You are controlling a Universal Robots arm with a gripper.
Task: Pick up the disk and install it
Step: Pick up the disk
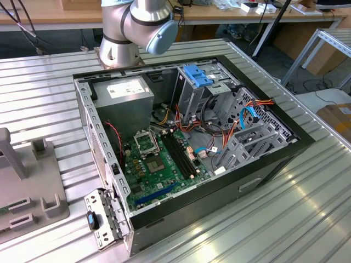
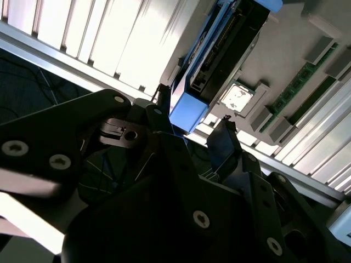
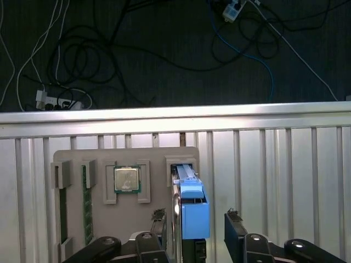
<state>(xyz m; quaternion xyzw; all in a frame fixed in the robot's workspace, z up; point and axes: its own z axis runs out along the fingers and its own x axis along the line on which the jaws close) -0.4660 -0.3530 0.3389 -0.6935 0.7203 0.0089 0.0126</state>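
Pickup stage: the gripper (image 3: 196, 222), jaws part open and empty, straddled the disk (image 3: 192, 200), which stood on edge in the grey holder (image 3: 98, 156). A grasp likely needed closing squarely on its blue frame.

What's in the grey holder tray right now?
The disk stands on edge in its slot, a processor chip lies in a recess, and a memory stick fills a narrow slot. The open claw straddles the disk, hiding part of the tray.
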